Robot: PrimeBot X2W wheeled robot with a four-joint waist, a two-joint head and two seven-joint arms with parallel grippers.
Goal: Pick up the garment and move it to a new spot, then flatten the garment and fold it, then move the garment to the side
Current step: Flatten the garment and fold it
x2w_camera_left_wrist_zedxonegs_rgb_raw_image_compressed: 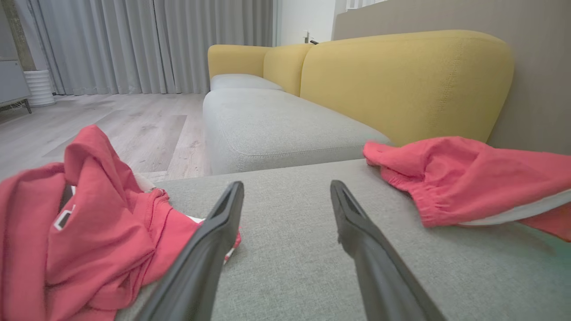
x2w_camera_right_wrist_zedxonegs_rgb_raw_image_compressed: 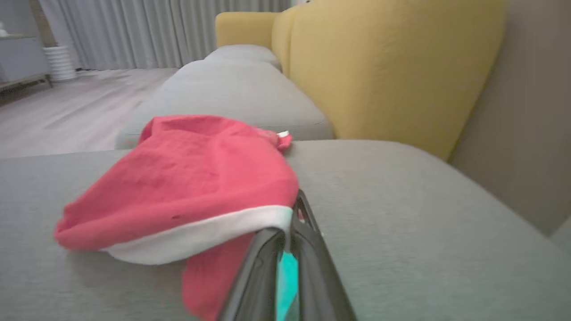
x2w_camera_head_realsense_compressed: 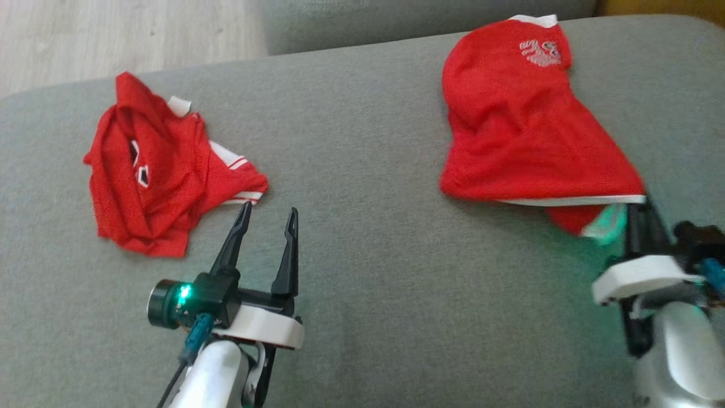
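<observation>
The head view looks steeply down on the grey cushion [x2w_camera_head_realsense_compressed: 362, 283] from close above. Both wrist views sit low over it, facing its far edge and the yellow backrest [x2w_camera_left_wrist_zedxonegs_rgb_raw_image_compressed: 401, 84]. All 3 share the red garment [x2w_camera_head_realsense_compressed: 510, 124] near its right edge.

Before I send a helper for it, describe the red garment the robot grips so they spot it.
Two red garments lie on the grey sofa cushion. Take the robot's right-side garment. Unlike the crumpled garment at left, it lies smoother, bears a white crest, and the right gripper pinches its white hem.
</observation>
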